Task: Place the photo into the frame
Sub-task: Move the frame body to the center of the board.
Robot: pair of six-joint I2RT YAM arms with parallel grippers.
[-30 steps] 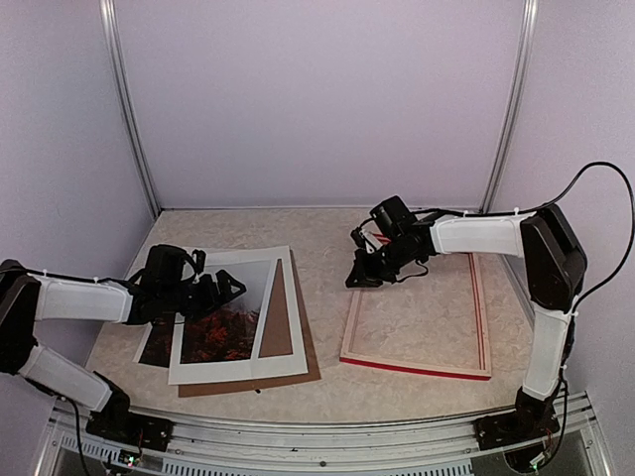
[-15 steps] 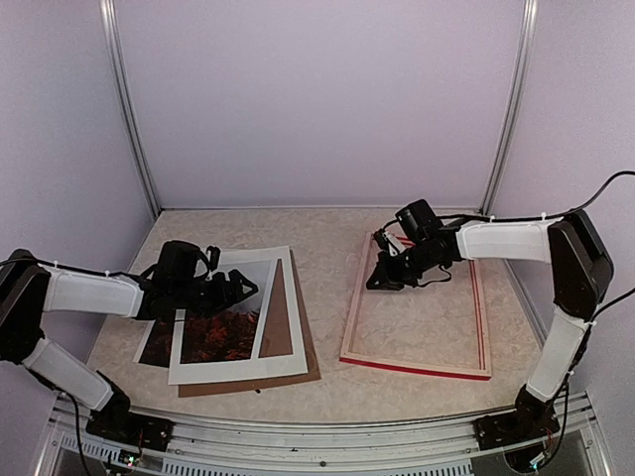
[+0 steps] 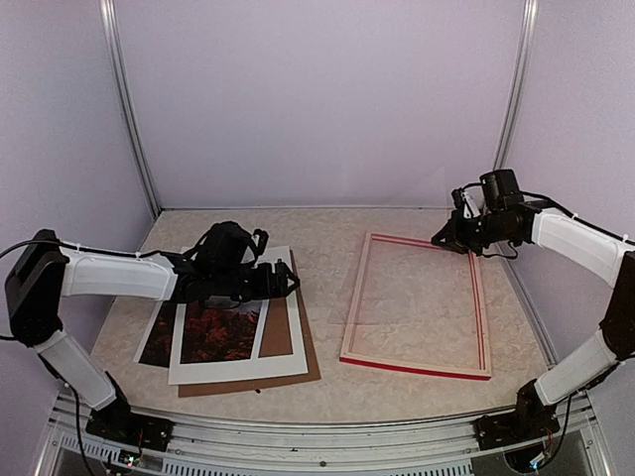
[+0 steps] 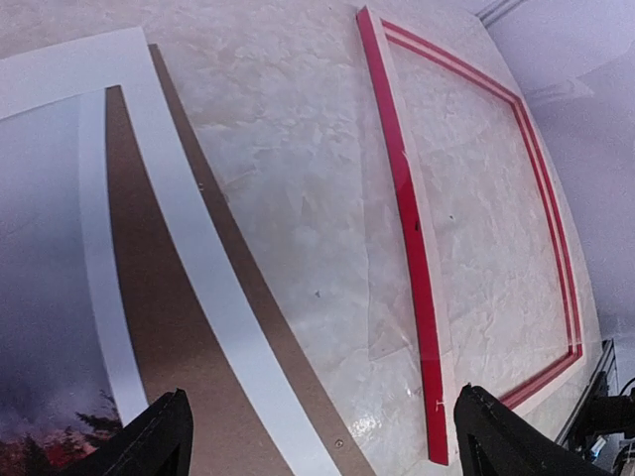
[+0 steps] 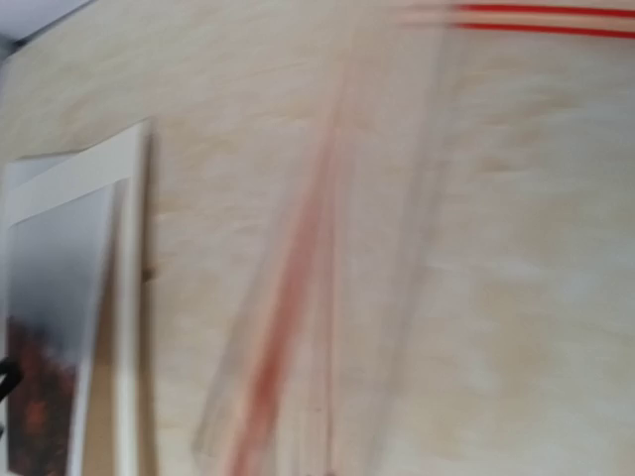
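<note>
The photo (image 3: pixel 211 333) lies at the left under the white mat board (image 3: pixel 234 369). Its red foliage shows through the mat's window, and one corner sticks out at the left. The red frame (image 3: pixel 355 302) lies flat at the right. My left gripper (image 3: pixel 281 282) hovers over the mat's right edge, open and empty. The left wrist view shows its fingertips (image 4: pixel 164 441) far apart, over the mat (image 4: pixel 198 258), the photo (image 4: pixel 40 347) and the frame (image 4: pixel 407 228). My right gripper (image 3: pixel 448 236) is above the frame's far right corner. The right wrist view is blurred and shows no fingers.
A brown backing board (image 3: pixel 303 337) lies under the mat and photo. Grey walls and metal posts close in the table at the back and sides. In the blurred right wrist view the mat (image 5: pixel 129 198) and the frame's rail (image 5: pixel 288 327) show.
My left gripper has moved right across the mat, to its right edge. My right arm has swung back from the frame's far left corner to its far right corner.
</note>
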